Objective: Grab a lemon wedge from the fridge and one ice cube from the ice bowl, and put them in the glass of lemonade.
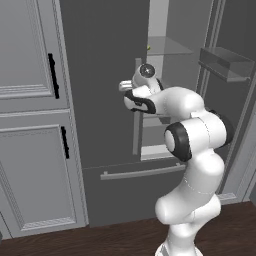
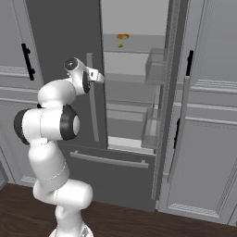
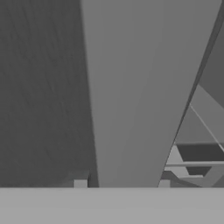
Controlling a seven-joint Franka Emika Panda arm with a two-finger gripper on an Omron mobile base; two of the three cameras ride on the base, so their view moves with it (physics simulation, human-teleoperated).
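The gripper (image 2: 98, 77) sits around the fridge (image 1: 105, 100) handle (image 3: 131, 96), maybe to pull; whether it squeezes yet is unclear; the lemon wedge (image 2: 120, 45) waits inside.

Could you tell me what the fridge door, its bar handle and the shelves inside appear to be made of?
Fridge door: dark grey, matte, likely painted metal. Bar handle: light grey with a soft sheen, probably brushed metal. Shelves: see-through, so glass or clear plastic; the render leaves it open.

Glossy white rounded arm (image 1: 192, 165) segments, black joint bands
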